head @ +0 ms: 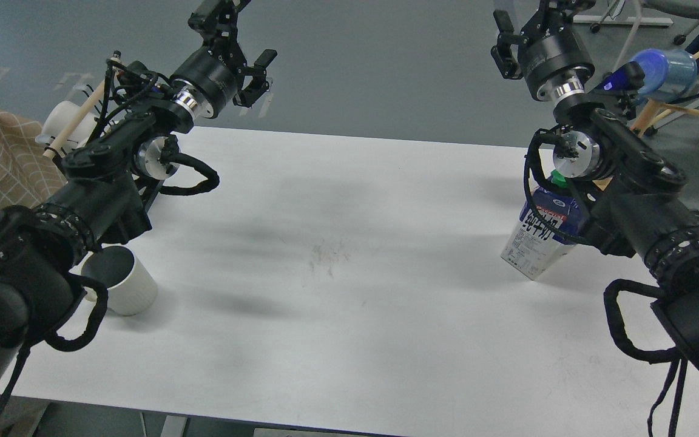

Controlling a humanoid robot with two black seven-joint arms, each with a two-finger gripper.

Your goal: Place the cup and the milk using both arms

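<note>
The cup (120,288) stood at the lower left of the white desk (349,291), the milk (540,233) at the right, partly behind the right arm. The left hand (258,79) hung spread wide and empty at upper left; the right hand (507,45) at upper right showed too little to tell.

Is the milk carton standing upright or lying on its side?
Upright. The milk carton stands on its base on the white table, green cap on top, partly hidden behind the right arm.
</note>
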